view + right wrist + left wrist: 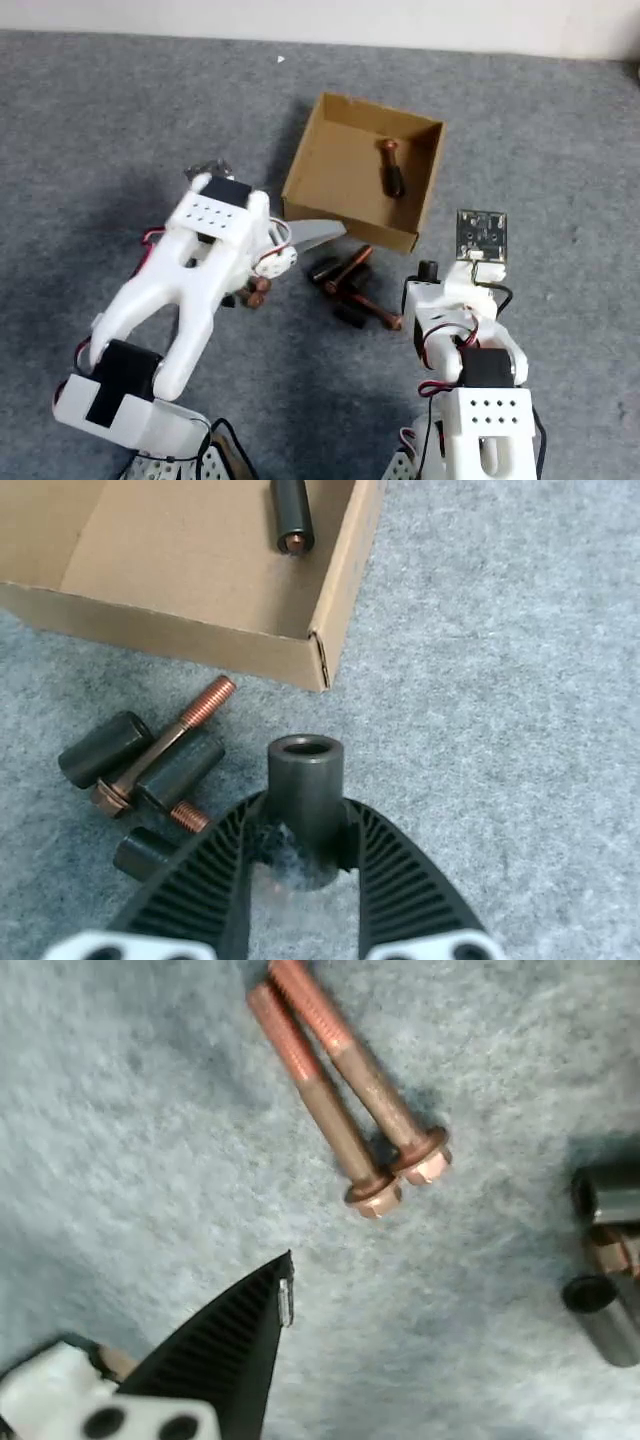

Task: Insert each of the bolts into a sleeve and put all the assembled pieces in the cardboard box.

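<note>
Inside cardboard box: one bolt-in-sleeve piece. R gripper clamps upright sleeve; L gripper open, empty.

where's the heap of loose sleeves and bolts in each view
high view: the heap lies between the arms, near the cardboard box.
left wrist view: its sleeves sit at the edge, apart from two loose bolts.
right wrist view: the heap lies by the box's corner, left of the held sleeve.
shared landmark: the box, in high and right wrist views.
</note>
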`<state>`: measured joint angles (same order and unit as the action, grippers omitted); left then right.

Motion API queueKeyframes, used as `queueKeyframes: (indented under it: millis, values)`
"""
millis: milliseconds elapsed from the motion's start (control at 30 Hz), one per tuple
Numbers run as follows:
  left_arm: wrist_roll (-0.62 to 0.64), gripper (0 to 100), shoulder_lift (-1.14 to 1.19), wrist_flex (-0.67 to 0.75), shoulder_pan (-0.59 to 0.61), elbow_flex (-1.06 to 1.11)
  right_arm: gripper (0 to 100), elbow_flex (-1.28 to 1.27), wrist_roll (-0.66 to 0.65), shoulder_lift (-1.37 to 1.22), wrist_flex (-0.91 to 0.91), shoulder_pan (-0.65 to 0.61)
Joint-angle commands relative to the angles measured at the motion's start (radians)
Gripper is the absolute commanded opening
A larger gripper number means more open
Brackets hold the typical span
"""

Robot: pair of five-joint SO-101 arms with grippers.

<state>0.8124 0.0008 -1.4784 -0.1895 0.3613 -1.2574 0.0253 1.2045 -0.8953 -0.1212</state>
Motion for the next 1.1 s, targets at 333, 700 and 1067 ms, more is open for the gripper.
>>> queueKeyframes:
  millis: [333,700,1067]
  values:
    - [-0.644,75,-0.048,-0.242,0.185,-0.291,0.5,0.007,0.000,0.019,0.027,0.015]
    - [-0.927,22,-0.039,-0.238,0.191,-0.469,0.5,0.007,0.000,0.019,0.028,0.015]
    - [-1.369,1,-0.036,0.020,0.189,-0.306,0.5,0.007,0.000,0.019,0.028,0.016]
